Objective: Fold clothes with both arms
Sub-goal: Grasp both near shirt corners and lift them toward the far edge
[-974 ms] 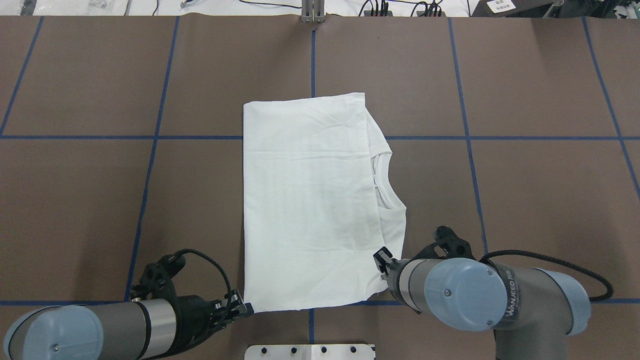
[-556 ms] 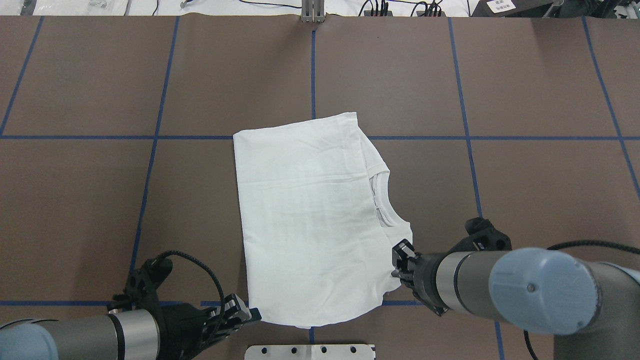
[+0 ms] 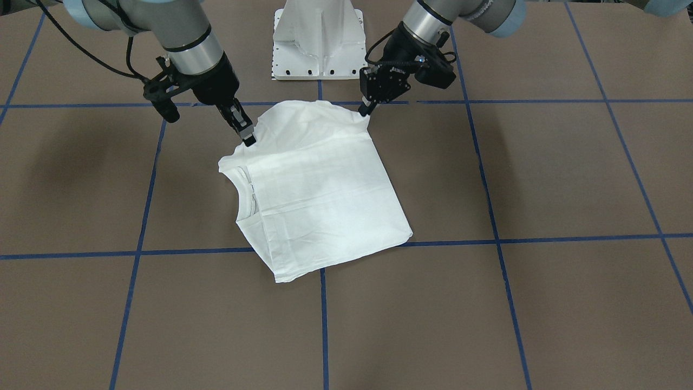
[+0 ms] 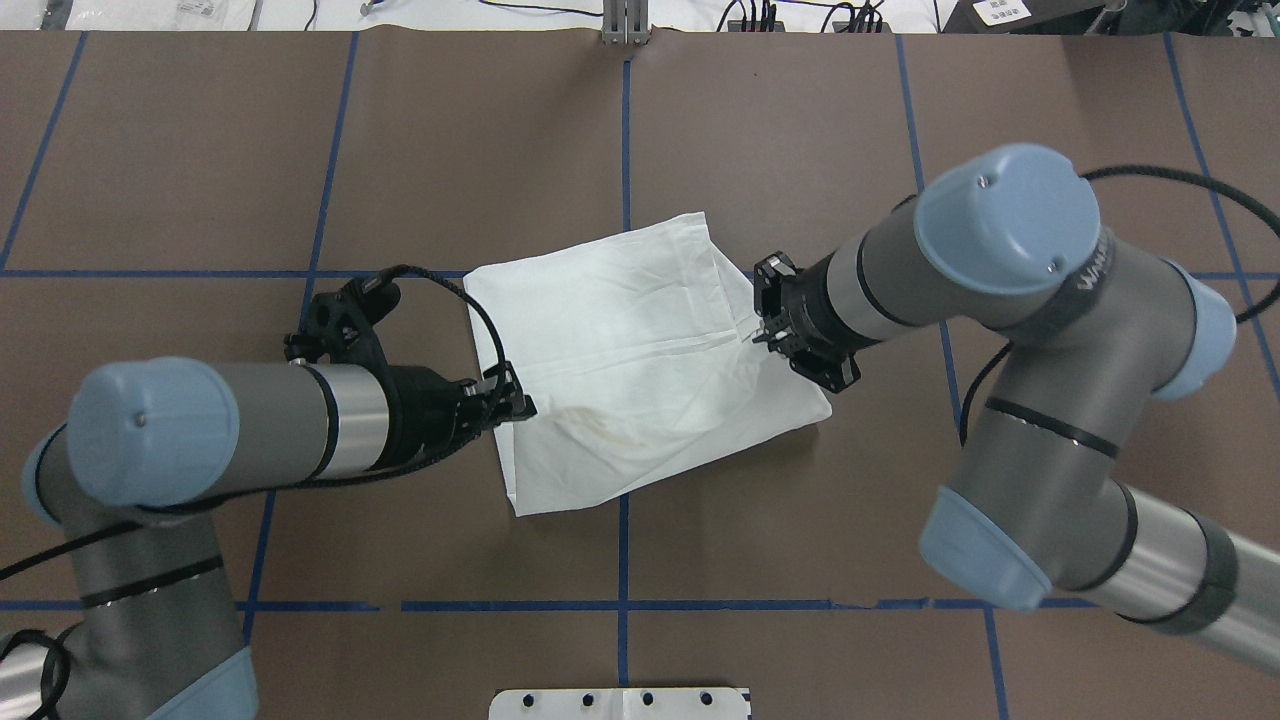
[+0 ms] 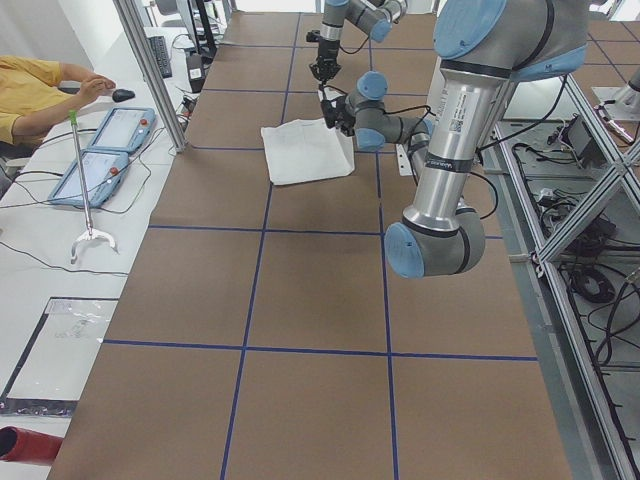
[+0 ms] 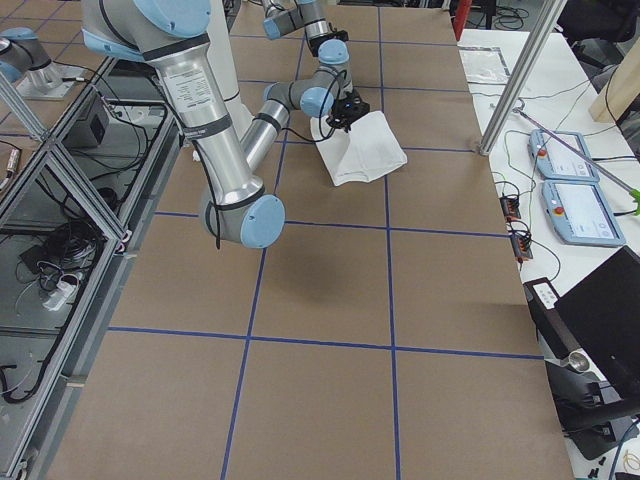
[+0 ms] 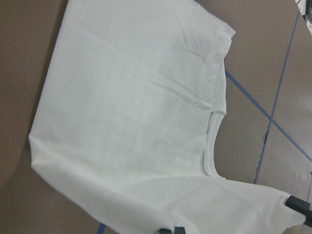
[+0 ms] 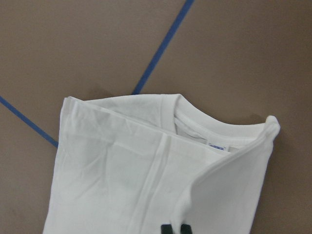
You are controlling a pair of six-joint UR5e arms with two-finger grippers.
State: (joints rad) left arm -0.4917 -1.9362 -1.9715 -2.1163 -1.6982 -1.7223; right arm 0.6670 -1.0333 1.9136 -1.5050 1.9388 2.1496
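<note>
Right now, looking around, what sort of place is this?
Most likely a robot lab or test room. A left arm and a right arm hold a white shirt at a brown table marked in blue tape squares, and control tablets lie on a white bench beside it.

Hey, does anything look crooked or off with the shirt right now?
Yes. The shirt lies skewed, its edges at an angle to the blue tape lines. The near part, held up between the left gripper and the right gripper, hangs slack and wrinkled.

Folded white T-shirt (image 4: 640, 350), near edge lifted, lies mid-table.
</note>
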